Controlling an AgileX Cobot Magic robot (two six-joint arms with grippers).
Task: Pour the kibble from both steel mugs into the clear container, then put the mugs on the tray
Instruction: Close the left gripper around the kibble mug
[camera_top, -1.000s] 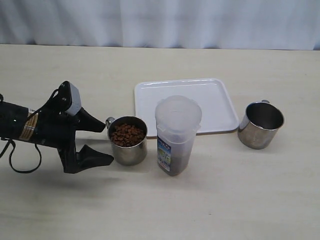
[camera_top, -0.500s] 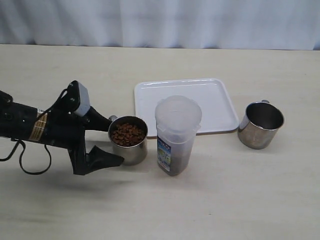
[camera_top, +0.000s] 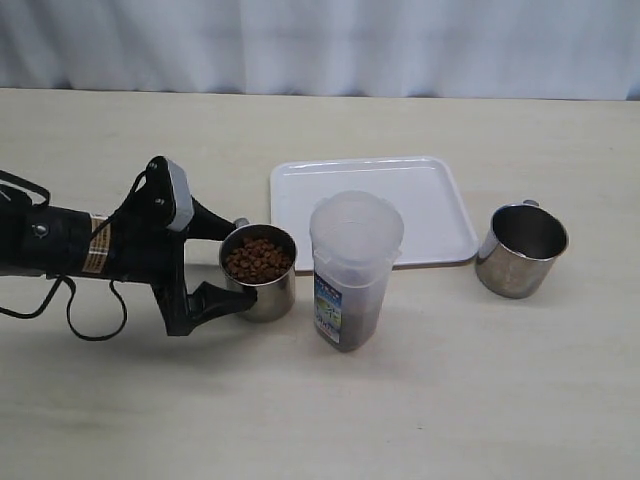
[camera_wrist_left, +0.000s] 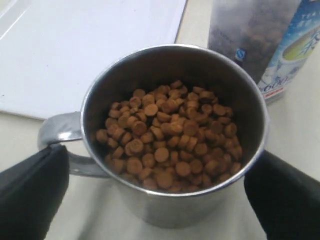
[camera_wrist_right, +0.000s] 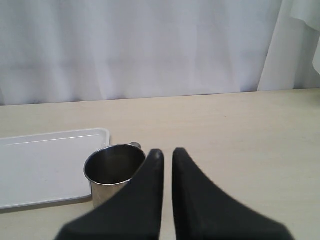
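Here the fingers (camera_wrist_left: 30, 190) of the left gripper (camera_top: 242, 262) are cut off at the wrist view's edges, so we cannot tell whether they touch the kibble-filled mug (camera_top: 264, 299) they straddle, spread wide, just beside the clear container (camera_top: 355, 262) before the tray (camera_top: 425, 190), while the right gripper (camera_wrist_right: 165, 151), closed on nothing, faces the empty mug (camera_wrist_right: 113, 169).

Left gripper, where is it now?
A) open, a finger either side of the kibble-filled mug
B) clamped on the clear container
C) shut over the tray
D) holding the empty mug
A: the left gripper is open, its fingers flanking the steel mug filled with kibble.
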